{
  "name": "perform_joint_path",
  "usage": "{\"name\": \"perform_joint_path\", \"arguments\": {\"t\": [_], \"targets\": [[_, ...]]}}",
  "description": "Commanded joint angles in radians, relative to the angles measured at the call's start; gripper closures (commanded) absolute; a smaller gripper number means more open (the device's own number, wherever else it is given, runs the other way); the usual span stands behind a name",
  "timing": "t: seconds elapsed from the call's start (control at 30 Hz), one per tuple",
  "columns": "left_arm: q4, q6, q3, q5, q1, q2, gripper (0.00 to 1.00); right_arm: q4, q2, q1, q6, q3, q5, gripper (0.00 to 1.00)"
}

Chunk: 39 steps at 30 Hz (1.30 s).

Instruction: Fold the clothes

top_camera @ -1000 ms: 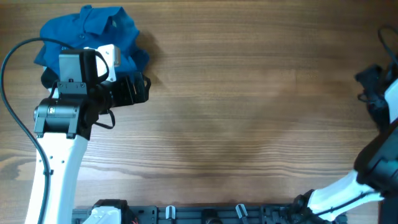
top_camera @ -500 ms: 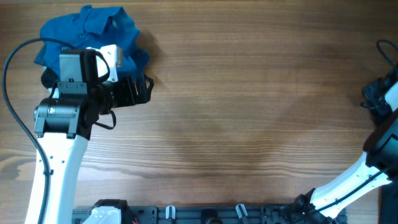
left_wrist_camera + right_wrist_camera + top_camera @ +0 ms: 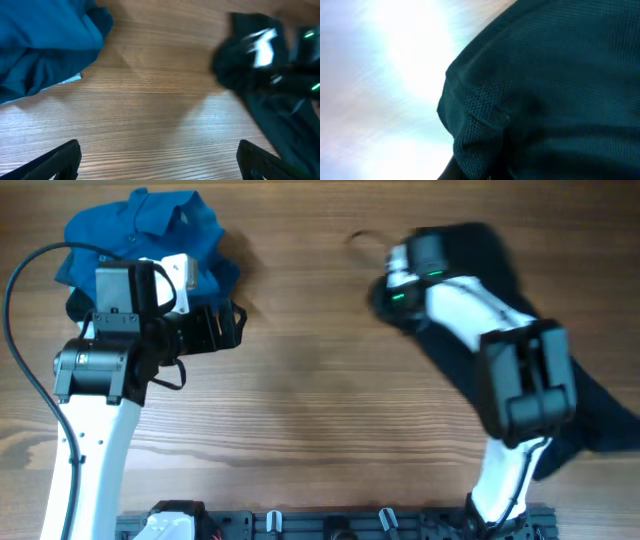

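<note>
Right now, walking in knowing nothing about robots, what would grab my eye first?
Probably the white right arm, blurred, stretched over the right half of the wooden table with a dark garment bunched beneath it. Then the crumpled blue shirt in the far left corner, with the left arm beside it and the left gripper open and empty.

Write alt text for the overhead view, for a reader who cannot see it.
A blurred right arm stretches over the wooden table, a black garment bunched around it. At far left, the left gripper hangs open beside a crumpled blue shirt.
</note>
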Motion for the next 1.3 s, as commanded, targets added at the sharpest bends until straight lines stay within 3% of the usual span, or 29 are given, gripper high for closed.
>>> {"name": "perform_joint_path", "arguments": {"t": [0.0,0.03,0.1,0.2,0.27,0.43,0.47,0.5,0.6,0.67,0.8,0.87,0.9,1.0,1.1,1.17,1.27], "targets": [[0.001,0.024,0.021,-0.034,-0.004,-0.055,0.00,-0.025,-0.010,0.237,-0.188,-0.013,0.109,0.95],[0.000,0.024,0.021,-0.037,-0.004,-0.061,0.00,-0.035,-0.014,0.274,-0.190,-0.013,0.177,0.94],[0.000,0.023,0.021,-0.036,-0.004,-0.075,0.00,-0.064,-0.040,0.366,-0.190,-0.013,0.356,0.73],[0.000,0.023,0.021,-0.036,-0.004,-0.080,0.00,-0.104,-0.099,0.373,-0.150,-0.013,0.394,0.66],[0.000,0.022,0.021,-0.027,-0.004,-0.080,0.00,-0.143,-0.172,0.315,-0.062,-0.013,0.395,0.57],[0.034,0.023,0.021,0.040,-0.004,-0.079,0.04,-0.316,-0.348,0.003,0.175,-0.014,0.323,0.16],[0.040,0.023,0.021,0.040,-0.004,-0.076,0.04,-0.349,-0.360,-0.069,0.216,-0.014,0.315,0.12],[0.045,0.023,0.021,0.040,-0.005,-0.068,0.05,-0.410,-0.359,-0.266,0.300,-0.019,0.291,0.04],[0.040,0.023,0.021,0.040,-0.005,-0.052,0.07,-0.446,-0.302,-0.604,0.312,-0.045,0.155,0.05],[0.037,0.023,0.021,0.040,-0.005,-0.047,0.07,-0.450,-0.250,-0.755,0.321,-0.059,0.119,0.15],[0.042,0.023,0.021,0.040,-0.005,-0.046,0.05,-0.439,-0.162,-0.921,0.332,-0.086,0.095,0.21],[0.046,0.023,0.021,0.040,-0.005,-0.046,0.05,-0.440,-0.136,-0.959,0.328,-0.089,0.062,0.40],[0.046,0.023,0.021,0.040,-0.005,-0.046,0.05,-0.439,-0.136,-0.963,0.316,-0.093,0.043,0.43],[0.046,0.023,0.021,0.040,-0.005,-0.046,0.05,-0.469,-0.137,-0.963,0.253,-0.093,-0.042,0.66],[0.046,0.023,0.021,0.040,-0.004,-0.046,0.03,-0.457,-0.152,-0.967,0.119,-0.093,-0.185,0.59],[0.054,0.023,0.021,0.039,-0.004,-0.046,0.01,-0.461,-0.216,-0.967,0.056,-0.093,-0.232,0.46],[0.096,0.023,0.021,0.039,-0.004,-0.047,0.00,-0.534,-0.385,-0.967,0.054,-0.093,-0.222,0.34]]}}
